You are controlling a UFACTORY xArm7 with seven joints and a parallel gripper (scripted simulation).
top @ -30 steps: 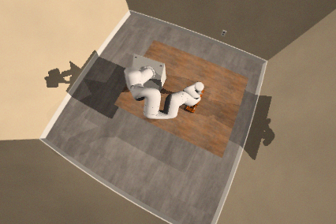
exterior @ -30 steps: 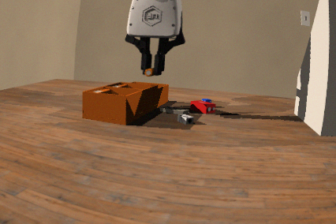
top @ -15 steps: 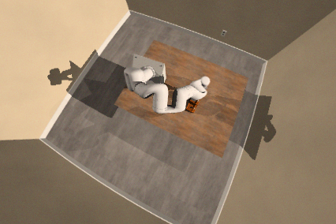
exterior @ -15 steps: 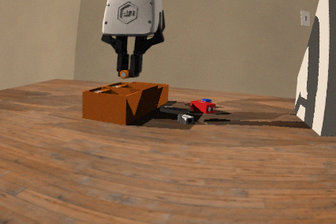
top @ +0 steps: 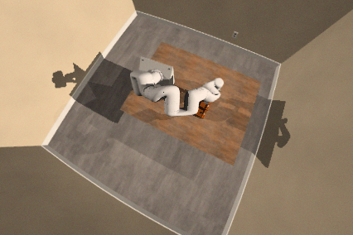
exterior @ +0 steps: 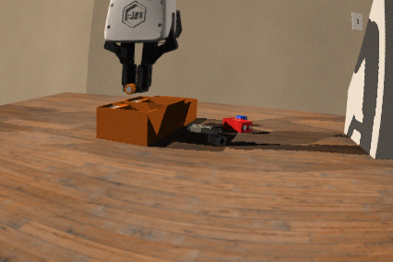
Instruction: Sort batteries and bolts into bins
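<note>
In the exterior view, my gripper (exterior: 136,84) hangs just above the orange bins (exterior: 145,116), which stand on the wooden table. The fingers are shut on a small cylinder with an orange end, a battery (exterior: 130,89), held a little above the near-left compartment. I cannot read the bin letters. In the top view the white arm bends over the bins (top: 202,110) and hides the gripper.
Right of the bins lie a red block with a blue top (exterior: 238,124) and dark grey small parts (exterior: 209,132) on the table. The robot's white base (exterior: 371,73) stands at the right edge of the exterior view.
</note>
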